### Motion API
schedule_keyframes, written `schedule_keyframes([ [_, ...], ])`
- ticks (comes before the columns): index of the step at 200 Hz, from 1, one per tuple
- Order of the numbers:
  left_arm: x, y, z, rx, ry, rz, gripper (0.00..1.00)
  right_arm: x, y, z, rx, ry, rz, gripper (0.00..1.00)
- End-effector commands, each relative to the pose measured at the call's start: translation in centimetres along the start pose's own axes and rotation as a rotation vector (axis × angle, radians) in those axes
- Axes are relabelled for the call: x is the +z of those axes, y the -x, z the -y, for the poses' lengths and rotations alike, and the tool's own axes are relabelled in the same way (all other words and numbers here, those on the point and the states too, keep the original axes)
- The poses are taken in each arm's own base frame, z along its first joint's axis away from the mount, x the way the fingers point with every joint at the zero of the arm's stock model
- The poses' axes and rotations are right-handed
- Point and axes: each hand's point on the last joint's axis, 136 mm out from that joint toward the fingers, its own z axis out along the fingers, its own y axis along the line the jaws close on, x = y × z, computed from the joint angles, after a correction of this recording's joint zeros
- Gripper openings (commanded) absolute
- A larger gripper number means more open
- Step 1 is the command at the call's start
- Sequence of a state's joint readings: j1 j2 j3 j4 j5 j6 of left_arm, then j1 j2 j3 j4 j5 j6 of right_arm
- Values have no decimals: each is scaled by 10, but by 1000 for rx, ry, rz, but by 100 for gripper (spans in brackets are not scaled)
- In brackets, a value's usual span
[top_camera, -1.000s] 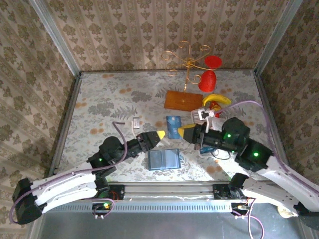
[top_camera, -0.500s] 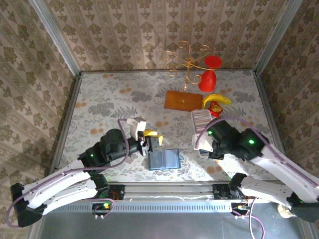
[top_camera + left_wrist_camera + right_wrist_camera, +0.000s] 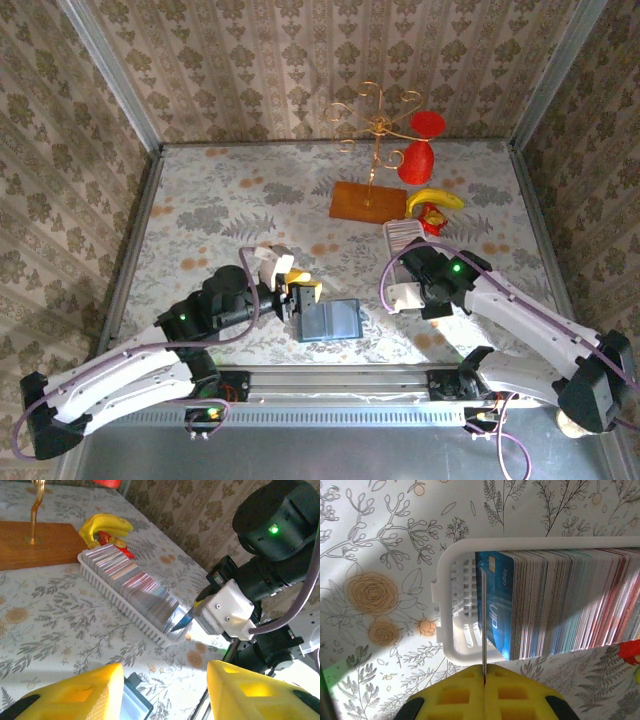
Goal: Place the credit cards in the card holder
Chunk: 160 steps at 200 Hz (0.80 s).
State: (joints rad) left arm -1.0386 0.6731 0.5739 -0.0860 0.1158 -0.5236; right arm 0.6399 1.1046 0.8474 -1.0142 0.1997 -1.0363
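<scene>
The credit cards (image 3: 560,600) stand on edge, packed tight in a white tray (image 3: 451,605) that runs across the upper half of the right wrist view. The front card is blue; along it we read the word "logo" and larger letters that look like "VIP", though we are not sure of them. The other cards show only their edges, so we can read no print there.

A single card (image 3: 483,620) stands edge-on just in front of the blue one, at the tray's left end. Its lower end is pinched between the right fingers (image 3: 455,690), which are pressed together at the bottom centre. We cannot see its face.

The card holder (image 3: 331,320) lies open and flat on the desk (image 3: 220,200), low in the middle of the top view, well apart from the tray (image 3: 403,235). The left fingers (image 3: 75,695) are parted about halfway, with nothing between them. In the top view they sit just beside the holder's upper left corner.

In the left wrist view a blue-grey corner (image 3: 136,706) shows at the bottom edge, cut off; we cannot tell whether it is the holder.

The right arm hides the tray's near end in the top view. Beyond the tray lie a banana (image 3: 102,527) and a wooden board (image 3: 35,542).
</scene>
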Motion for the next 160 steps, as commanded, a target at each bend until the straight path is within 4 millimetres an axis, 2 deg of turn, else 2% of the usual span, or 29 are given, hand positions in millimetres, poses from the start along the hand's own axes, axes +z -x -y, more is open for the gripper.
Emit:
schedule_keyframes([
  [1, -1, -1, -3, -26, 0, 10, 48, 9, 6, 7, -4, 1, 30, 0],
  [87, 2, -5, -4, -46, -10, 5, 48, 37, 7, 16, 105, -69, 48, 0],
  [97, 3, -6, -5, -52, -7, 3, 48, 39, 7, 17, 123, -86, 52, 7],
  [115, 3, -7, -3, -61, -18, 4, 47, 41, 5, 23, 138, -136, 39, 35],
  [160, 4, -9, -4, -86, -27, 7, 45, 38, -2, 36, 155, -255, 22, 50],
])
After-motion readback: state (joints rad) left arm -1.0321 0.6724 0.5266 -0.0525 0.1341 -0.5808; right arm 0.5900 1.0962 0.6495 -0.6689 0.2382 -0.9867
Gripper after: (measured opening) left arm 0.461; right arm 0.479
